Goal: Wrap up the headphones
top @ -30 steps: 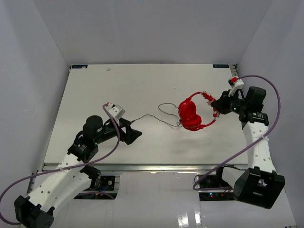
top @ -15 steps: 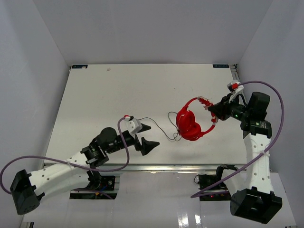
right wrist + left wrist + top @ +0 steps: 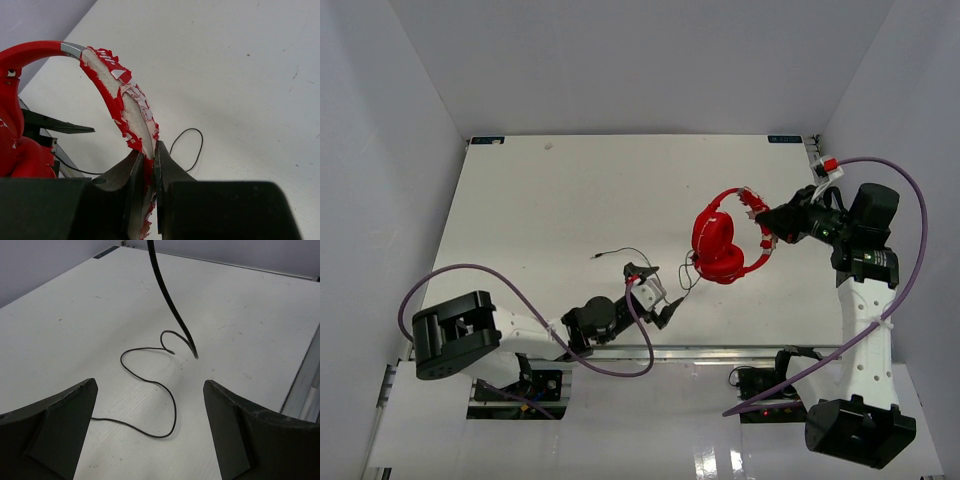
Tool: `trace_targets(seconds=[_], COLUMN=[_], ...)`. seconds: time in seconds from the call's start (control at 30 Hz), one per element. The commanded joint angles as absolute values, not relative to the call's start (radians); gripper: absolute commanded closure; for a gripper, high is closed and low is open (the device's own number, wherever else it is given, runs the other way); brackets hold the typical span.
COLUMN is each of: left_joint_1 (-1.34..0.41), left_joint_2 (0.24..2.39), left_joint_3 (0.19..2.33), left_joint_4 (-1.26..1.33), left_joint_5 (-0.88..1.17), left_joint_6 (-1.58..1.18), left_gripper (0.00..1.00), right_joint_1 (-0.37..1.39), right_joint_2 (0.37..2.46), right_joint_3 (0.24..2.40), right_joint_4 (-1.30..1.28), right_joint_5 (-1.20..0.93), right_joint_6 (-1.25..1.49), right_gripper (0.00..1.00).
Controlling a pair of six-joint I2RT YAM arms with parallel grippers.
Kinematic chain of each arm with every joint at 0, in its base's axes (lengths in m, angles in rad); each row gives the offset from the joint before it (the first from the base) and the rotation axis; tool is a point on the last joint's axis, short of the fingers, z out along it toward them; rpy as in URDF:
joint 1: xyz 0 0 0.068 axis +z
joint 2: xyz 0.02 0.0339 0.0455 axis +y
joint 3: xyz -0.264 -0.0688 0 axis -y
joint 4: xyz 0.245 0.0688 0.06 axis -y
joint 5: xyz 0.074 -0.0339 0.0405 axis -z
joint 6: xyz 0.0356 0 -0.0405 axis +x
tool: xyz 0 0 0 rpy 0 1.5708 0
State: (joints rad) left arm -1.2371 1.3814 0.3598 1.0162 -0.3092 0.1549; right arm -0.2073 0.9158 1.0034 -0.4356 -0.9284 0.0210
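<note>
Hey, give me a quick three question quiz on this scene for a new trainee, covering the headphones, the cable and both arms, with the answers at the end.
1. True or false: the left gripper has its jaws shut on the cable.
2. Which part of the headphones does the right gripper pinch in its jaws? A) an ear cup B) the headband C) the plug
3. In a few words: where does the slack cable lie?

Key
1. False: the jaws stand wide open, holding nothing.
2. B.
3. In loose loops on the table, in front of the left gripper.
</note>
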Motion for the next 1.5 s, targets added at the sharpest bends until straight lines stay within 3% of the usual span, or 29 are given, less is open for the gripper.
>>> trace_targets(seconds=[0.0, 0.37, 0.7, 1.47], left_joint_1=[-1.238, -1.229, -1.227, -1.227], left_joint_2=[1.486, 1.677, 1.944, 1.880], left_joint_3=[0.434, 0.492, 0.515, 0.577], left_joint_4=[1.232, 1.413, 1.786, 1.787], left_joint_5=[-0.359, -0.344, -0.285, -0.135], left_joint_6=[0.185, 0.136, 0.116, 0.011], left_gripper=[0.02, 0.02, 0.07, 0.09], right_joint_1=[-0.207, -0.207, -0.207, -0.207], right_joint_2=[0.913, 0.923, 0.964, 0.956], right_joint_3=[1.075, 1.111, 1.152, 1.100], right_joint_4=[-0.348, -0.298, -0.276, -0.257], right_joint_5=[-1.015, -1.037, -1.045, -1.012], right_joint_6=[0.164, 0.270, 0.345, 0.336], right_gripper=[0.92, 0.92, 0.92, 0.92])
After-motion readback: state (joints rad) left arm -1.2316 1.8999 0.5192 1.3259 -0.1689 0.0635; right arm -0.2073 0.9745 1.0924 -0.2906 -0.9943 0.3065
